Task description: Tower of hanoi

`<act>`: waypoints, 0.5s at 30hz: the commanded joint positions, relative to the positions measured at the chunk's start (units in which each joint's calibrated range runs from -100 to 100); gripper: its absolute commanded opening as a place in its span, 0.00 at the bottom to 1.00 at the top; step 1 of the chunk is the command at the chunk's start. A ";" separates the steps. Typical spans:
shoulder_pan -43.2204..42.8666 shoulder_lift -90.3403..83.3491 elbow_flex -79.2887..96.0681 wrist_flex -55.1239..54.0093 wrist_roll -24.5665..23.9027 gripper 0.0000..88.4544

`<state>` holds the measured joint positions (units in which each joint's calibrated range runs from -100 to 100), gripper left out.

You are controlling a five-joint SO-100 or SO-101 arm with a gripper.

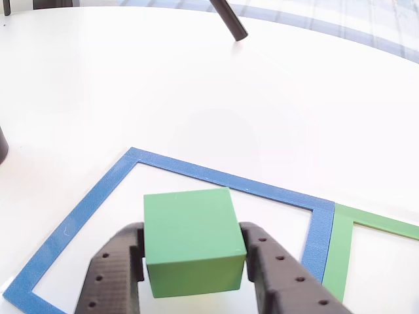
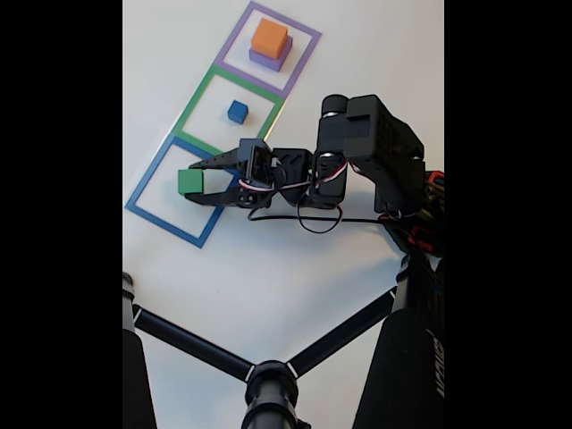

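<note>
— Frames, contents?
— Blue frame (image 2: 166,198): green cube (image 2: 190,181). Next beyond, green frame (image 2: 231,111): blue cube (image 2: 237,111). Farthest, purple frame (image 2: 268,45): orange cube (image 2: 269,37) stacked on purple.
— Pincer?
— My gripper (image 1: 194,261) pinches the green cube, a finger pressed on each side.

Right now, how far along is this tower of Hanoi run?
Looks partly done: an orange cube sits on a purple cube in the purple frame. In hand: the claw grips the green cube over the blue frame. Left: the blue cube sits alone in the green frame, so stacking seems unfinished.
</note>
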<state>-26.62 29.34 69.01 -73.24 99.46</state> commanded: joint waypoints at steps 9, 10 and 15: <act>0.16 2.60 -0.56 -3.28 0.54 0.09; 0.16 2.92 -0.56 -3.44 0.54 0.09; 0.16 4.05 -0.65 -3.85 0.54 0.10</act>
<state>-26.62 33.56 68.84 -75.49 99.46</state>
